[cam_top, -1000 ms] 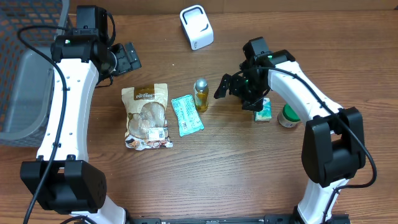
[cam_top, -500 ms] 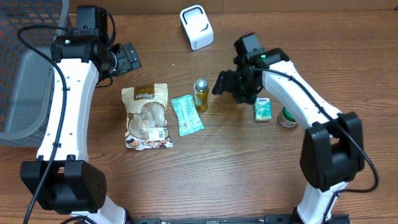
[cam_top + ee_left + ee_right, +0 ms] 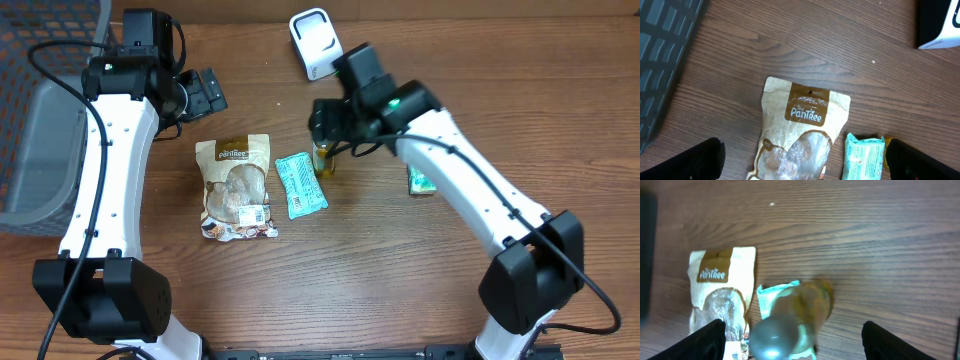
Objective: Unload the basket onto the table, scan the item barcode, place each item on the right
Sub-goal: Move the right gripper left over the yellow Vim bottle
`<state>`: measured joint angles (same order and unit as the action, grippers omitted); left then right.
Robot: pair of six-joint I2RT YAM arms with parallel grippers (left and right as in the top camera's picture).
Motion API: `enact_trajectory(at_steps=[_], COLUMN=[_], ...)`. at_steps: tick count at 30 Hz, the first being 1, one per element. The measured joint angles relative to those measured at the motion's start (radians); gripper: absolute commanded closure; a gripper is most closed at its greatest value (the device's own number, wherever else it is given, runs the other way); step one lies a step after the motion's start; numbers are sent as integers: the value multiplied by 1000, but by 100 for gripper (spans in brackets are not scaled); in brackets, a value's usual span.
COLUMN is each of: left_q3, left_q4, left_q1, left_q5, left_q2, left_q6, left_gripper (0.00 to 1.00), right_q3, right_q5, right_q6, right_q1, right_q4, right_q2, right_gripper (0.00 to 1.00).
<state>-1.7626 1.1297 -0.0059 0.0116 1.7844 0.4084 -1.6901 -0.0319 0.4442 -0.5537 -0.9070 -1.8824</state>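
Right gripper [image 3: 330,122] is hanging right over the little yellow bottle [image 3: 323,160]. Its jaws are spread wide with the silver cap sitting between them in the wrist view, and nothing is gripped yet. I'd call this the reach-in step, lining up on the item to scan. The bottle stands upright on the wooden table [image 3: 400,280], just beside the teal wrapped bar [image 3: 300,184], with the white scanner [image 3: 316,43] further back. Next move, I reckon: drop lower, close on the body, then turn the barcode toward the scanner. Left gripper [image 3: 206,93] is wide open and empty, near the PaniTree pouch [image 3: 237,186].
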Motion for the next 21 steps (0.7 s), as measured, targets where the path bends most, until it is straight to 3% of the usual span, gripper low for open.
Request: enact_trajectory(at_steps=[6, 15, 21], left_q3=[0, 0, 0], left_q4=[0, 0, 0], left_q1=[0, 0, 0], left_q5=[0, 0, 0], left_q2=[0, 0, 0], left_q6=[0, 0, 0], left_gripper=[0, 0, 0], right_q3=[0, 0, 0], right_q5=[144, 204, 203], right_q6=[-38, -52, -53], right_q1=[-92, -102, -102], right_q4=[2, 2, 19], right_q2=[0, -31, -120], right_gripper=[9, 9, 18])
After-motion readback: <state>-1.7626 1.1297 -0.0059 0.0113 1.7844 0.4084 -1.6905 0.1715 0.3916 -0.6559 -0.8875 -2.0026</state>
